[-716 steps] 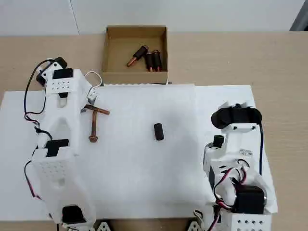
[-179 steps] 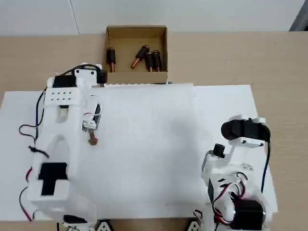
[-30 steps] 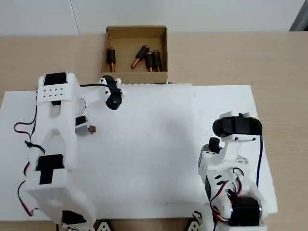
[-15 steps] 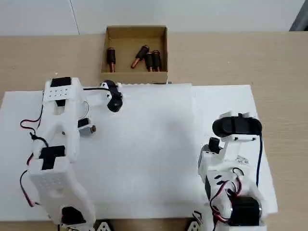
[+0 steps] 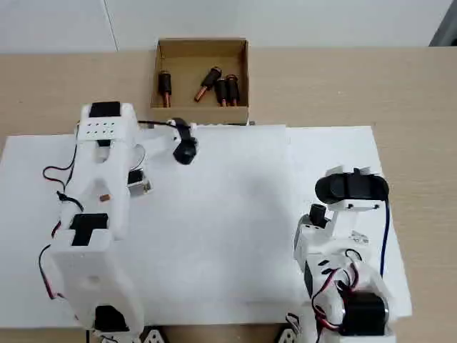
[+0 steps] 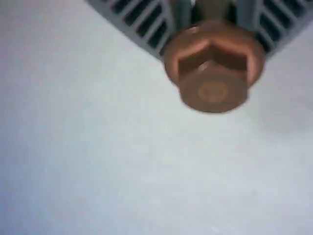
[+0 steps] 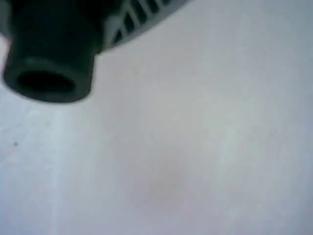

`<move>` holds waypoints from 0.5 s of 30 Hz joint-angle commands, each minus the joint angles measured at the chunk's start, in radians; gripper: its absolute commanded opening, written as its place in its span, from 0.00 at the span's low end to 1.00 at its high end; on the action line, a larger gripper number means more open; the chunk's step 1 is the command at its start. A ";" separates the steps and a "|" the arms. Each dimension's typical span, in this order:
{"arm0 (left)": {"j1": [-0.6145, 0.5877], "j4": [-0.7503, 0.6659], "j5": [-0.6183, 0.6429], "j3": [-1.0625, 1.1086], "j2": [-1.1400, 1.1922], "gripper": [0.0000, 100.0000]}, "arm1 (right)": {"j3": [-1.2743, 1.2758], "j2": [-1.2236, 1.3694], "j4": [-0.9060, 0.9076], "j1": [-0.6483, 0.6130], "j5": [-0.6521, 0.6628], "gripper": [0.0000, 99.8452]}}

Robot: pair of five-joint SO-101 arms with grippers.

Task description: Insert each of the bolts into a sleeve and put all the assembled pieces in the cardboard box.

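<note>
The bolt point(image 6: 212, 63) is grasped in the left jaws. Its hex head juts past the ribbed pads, just above the white sheet point(image 5: 228, 236), on the sheet's left side. Its mate, the black sleeve point(image 7: 49, 54), is clenched in the right jaws over the near right of the sheet, with its empty bore facing outward. That leaves the mouth free, which I judge is meant to let the bolt be fed in.

The two arms are well apart, so the parts have yet to be brought together and lined up. The box point(image 5: 200, 114) sits on the bench point(image 5: 343, 86) just past the sheet's far edge, closer to the left arm point(image 5: 100, 164). Four assembled pieces point(image 5: 207, 81) lie in it.

The bolt's shank runs up between the pads and is cut off by the frame, so I cannot tell how much of it is free to enter the sleeve. From above, the left arm's body partly covers its jaws. The sleeve's back end is buried in the right jaws.
</note>
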 commanded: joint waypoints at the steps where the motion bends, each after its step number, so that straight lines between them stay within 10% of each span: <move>1: 0.040 0.028 0.146 -0.064 -0.120 0.01 | -0.018 -0.008 -0.028 -0.002 0.005 0.00; 15: 0.218 0.021 0.506 -0.062 -0.488 0.01 | -0.037 -0.010 -0.019 -0.010 0.011 0.00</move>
